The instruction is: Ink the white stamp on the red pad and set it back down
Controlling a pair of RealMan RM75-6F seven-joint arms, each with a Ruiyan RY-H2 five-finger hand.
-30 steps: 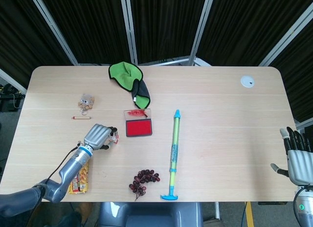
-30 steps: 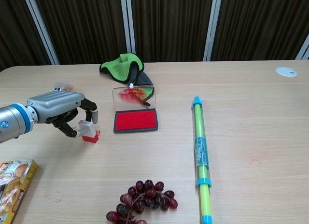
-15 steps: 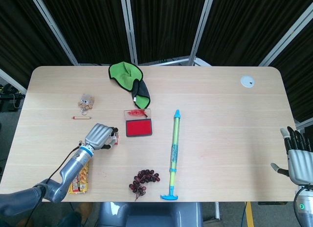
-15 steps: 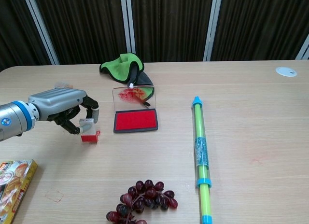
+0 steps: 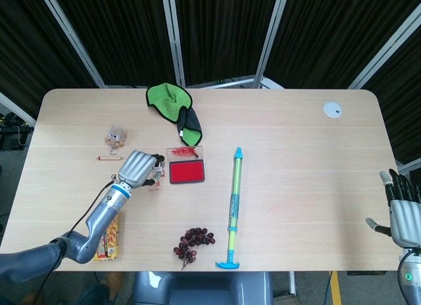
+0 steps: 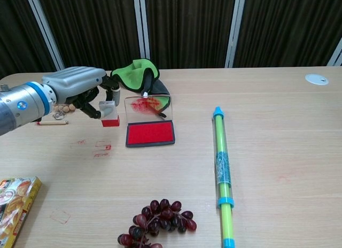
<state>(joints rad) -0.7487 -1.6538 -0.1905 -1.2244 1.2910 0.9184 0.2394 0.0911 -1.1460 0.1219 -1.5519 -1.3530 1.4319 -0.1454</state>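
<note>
Nearest edge of the counter (image 6: pixel 278 152): snack box (image 6: pixel 13 205), grape bunch (image 6: pixel 157 226), green pump tube (image 6: pixel 222 168).

Mid-counter: left robot hand (image 6: pixel 80 90) clamped on the white stamp (image 6: pixel 108 113), thumb and fingers round its white body, red base down. The stamp is off the counter, just left of the open red ink pad (image 6: pixel 150 133), not over it.

Step, as I read it: carrying the stamp to the pad. Next move calls for a short shift toward the robot's right, base held level, then a straight press down on the red felt.

Right robot hand (image 5: pixel 401 216) idle off the counter's edge, fingers apart, holding nothing. Only the head view shows it.

Both views show faint red stamp prints (image 6: pixel 101 146) on the wood, but only the chest view shows the gap under the stamp.

Far: green cloth (image 6: pixel 136 71), white disc (image 6: pixel 316 79).
</note>
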